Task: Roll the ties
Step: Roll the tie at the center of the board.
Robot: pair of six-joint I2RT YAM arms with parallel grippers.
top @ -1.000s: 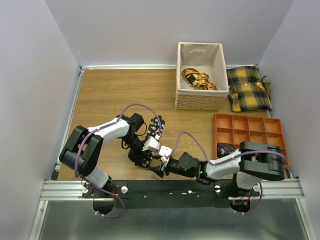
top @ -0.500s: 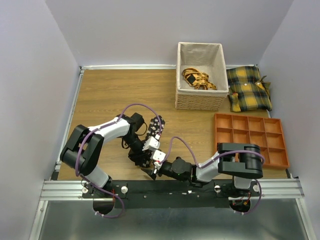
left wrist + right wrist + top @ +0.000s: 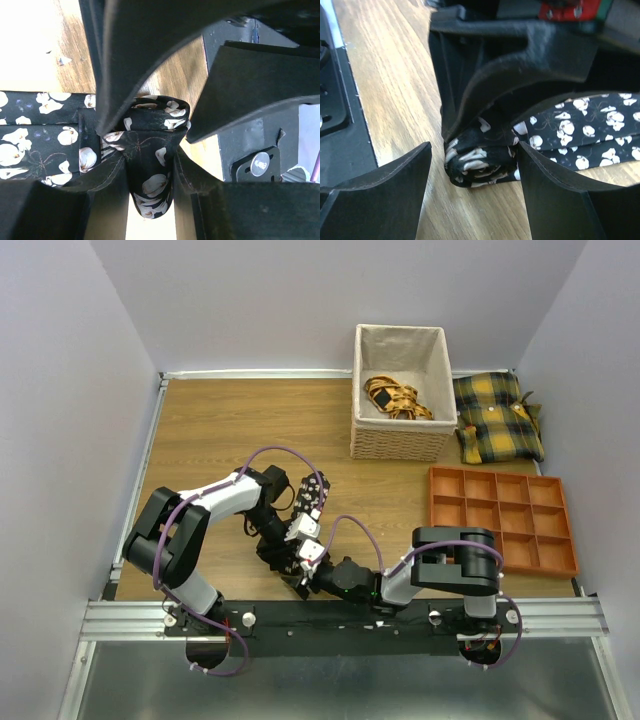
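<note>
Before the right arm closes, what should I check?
1. Grip: ok, the left gripper pinches the tie roll between its fingers.
2. Opening: ok, the right gripper is open, with one finger on each side of the tie roll.
3. Clearance from the left gripper: cannot tell, its finger sits right over the tie roll.
4. Tightness: ok, the layers are packed closely at the visible end.
5. Loose tail flat on the table: ok in the wrist views.
</note>
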